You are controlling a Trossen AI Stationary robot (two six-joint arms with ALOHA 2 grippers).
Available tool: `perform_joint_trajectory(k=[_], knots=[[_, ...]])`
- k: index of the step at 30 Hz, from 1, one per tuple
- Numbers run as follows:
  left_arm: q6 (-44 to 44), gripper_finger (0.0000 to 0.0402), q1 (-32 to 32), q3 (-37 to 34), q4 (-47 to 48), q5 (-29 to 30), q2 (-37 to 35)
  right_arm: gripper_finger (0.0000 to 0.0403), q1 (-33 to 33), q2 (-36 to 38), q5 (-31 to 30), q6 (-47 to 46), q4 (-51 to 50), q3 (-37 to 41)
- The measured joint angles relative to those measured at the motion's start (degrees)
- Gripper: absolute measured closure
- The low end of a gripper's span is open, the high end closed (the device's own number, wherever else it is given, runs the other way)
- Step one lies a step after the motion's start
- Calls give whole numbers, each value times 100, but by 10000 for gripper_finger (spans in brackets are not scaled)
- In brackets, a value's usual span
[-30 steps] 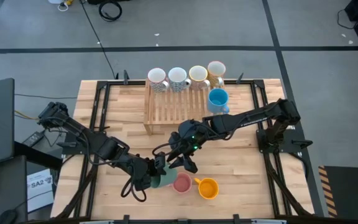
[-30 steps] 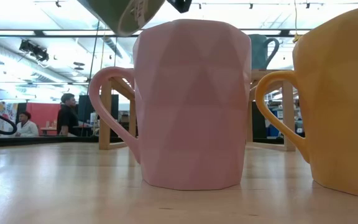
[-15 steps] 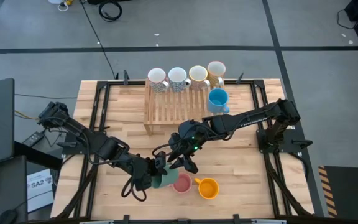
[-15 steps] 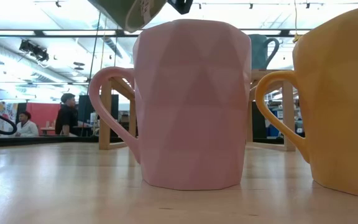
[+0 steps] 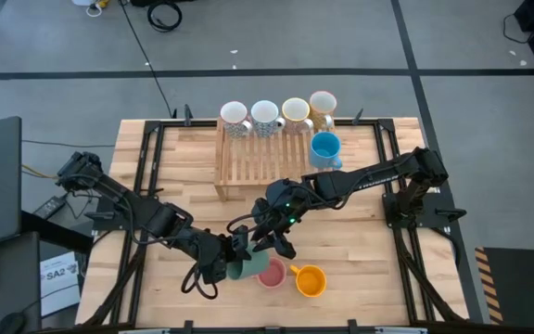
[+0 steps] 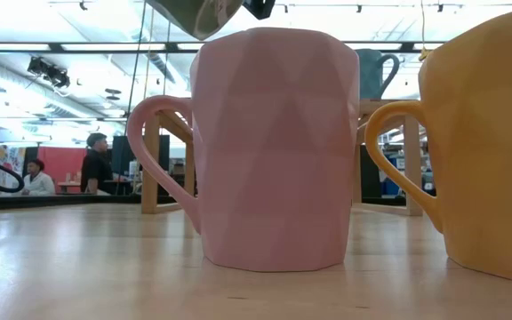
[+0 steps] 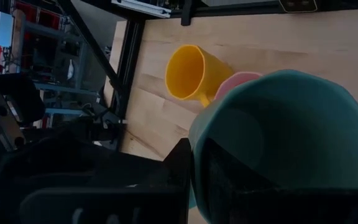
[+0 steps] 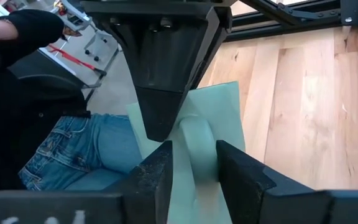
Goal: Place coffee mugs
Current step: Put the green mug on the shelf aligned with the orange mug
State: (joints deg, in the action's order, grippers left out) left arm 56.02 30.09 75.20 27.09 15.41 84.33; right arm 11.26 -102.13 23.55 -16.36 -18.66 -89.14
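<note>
Both grippers grip the green mug [image 5: 242, 269] above the table [image 5: 360, 241], beside the pink mug [image 5: 272, 274]: left gripper [image 5: 230, 257] on the rim, right gripper [image 5: 269, 243] on its handle. Low view cuts off most of it.

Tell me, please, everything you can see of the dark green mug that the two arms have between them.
The dark green mug is a small, faceted mug that looks ceramic, with a green inside. It hangs above the table, tilted, close beside the pink mug. The left gripper clamps its rim, one finger inside the cup. The right gripper closes on its handle. In the low view only its underside shows, above the pink mug.
</note>
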Motion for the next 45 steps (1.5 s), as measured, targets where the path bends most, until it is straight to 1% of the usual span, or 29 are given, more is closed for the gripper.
perform_joint_trajectory(k=[9, 13, 18, 30, 33, 37, 45], knots=[[-33, 372, 2, 0, 4, -11, -1, 342, 7, 0, -166, -9, -25, 2], [-140, 364, 0, 0, 20, 2, -2, 342, 7, 0, -205, -31, -26, 2], [-219, 354, -2, 0, 44, 5, -2, 339, 50, 2, -401, -67, -42, 2], [-1183, 349, -3, 0, 31, 10, -2, 342, 97, 11, -547, -77, -110, 2], [-1314, 349, -2, 0, 31, 102, 0, 343, 97, 11, -551, -195, -146, 2], [-1354, 349, 4, -2, 31, 302, 0, 343, 93, 37, -573, -208, -178, 2], [-1344, 349, 2, -2, 37, 368, 0, 343, 90, 68, -581, -210, -198, 2]])
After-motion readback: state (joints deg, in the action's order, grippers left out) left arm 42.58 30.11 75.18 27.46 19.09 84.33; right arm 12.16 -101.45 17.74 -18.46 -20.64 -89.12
